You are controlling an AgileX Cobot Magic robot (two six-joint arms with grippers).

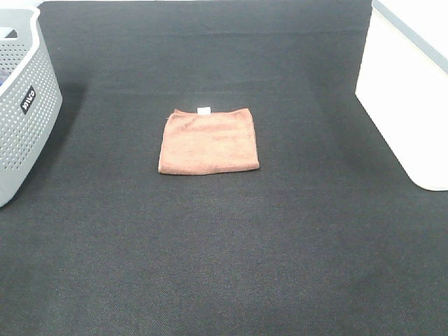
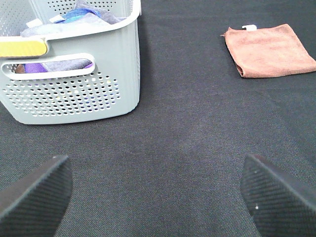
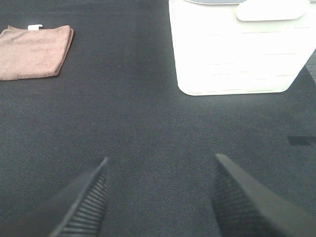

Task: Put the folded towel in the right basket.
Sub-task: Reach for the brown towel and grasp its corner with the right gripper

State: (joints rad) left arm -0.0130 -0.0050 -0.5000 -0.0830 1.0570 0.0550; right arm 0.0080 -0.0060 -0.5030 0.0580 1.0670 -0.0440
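The folded towel (image 1: 208, 141) lies flat on the black mat at the middle, rust-brown, with a small white tag on its far edge. It also shows in the left wrist view (image 2: 269, 50) and the right wrist view (image 3: 33, 51). The right basket (image 1: 409, 98) is white with a grey rim and stands at the right edge; it also shows in the right wrist view (image 3: 239, 47). My left gripper (image 2: 155, 195) is open and empty over bare mat, well short of the towel. My right gripper (image 3: 160, 197) is open and empty, short of the basket. Neither gripper shows in the high view.
A grey perforated basket (image 1: 24, 105) with a black label stands at the left edge; the left wrist view shows it (image 2: 69, 89) holding purple and blue cloths. The black mat (image 1: 224, 266) covers the whole table.
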